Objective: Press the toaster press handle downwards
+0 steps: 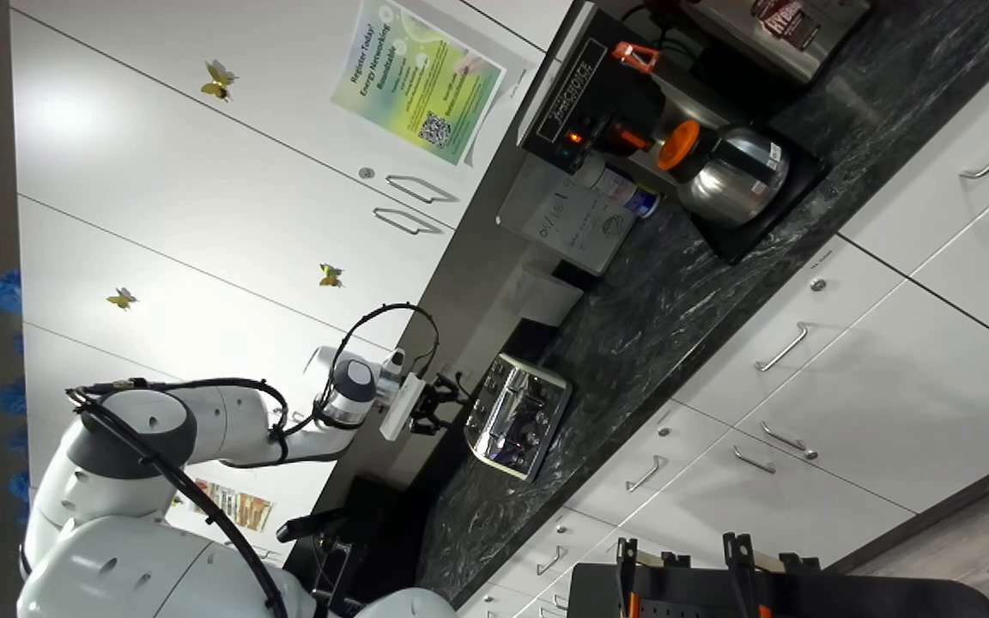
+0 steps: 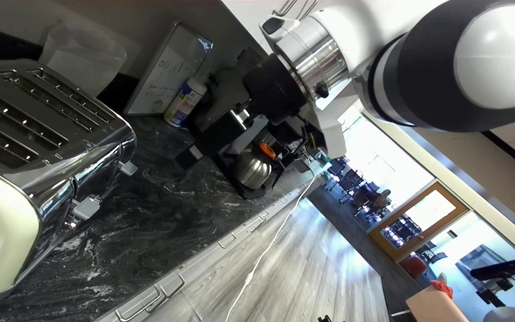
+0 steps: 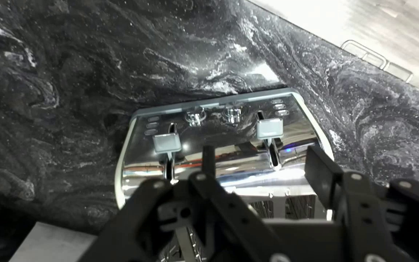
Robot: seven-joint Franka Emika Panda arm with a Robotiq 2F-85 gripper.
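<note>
On the dark counter (image 1: 658,318), as recorded in an exterior view, the toaster (image 1: 518,416) stands upright, with the coffee machine (image 1: 623,107) well apart to its right. My gripper (image 1: 460,403) hangs just above the toaster; contact cannot be confirmed from this side.

In an exterior view, the near lever (image 2: 86,207) and the far lever (image 2: 128,168) jut from the toaster's chrome front (image 2: 101,161). I find the gripper apart from both.

In the wrist view, the jaws stand wide apart, holding nothing. The near lever, at right, falls within the span of the fingers (image 3: 209,160); the far lever, at left, falls outside it. The lever slot (image 3: 273,157) shows to either end of the near lever, so I cannot certify how much travel remains. I judge the step in hand to be lining up on the near lever, though the order does not say which one is wanted. I would bring the jaws together to make one blunt tip, set it squarely over the lever, then push slowly straight down along the slot until it catches. Leaning inward risks scuffing the chrome or shoving the toaster; an off-centre push may slip off.
</note>
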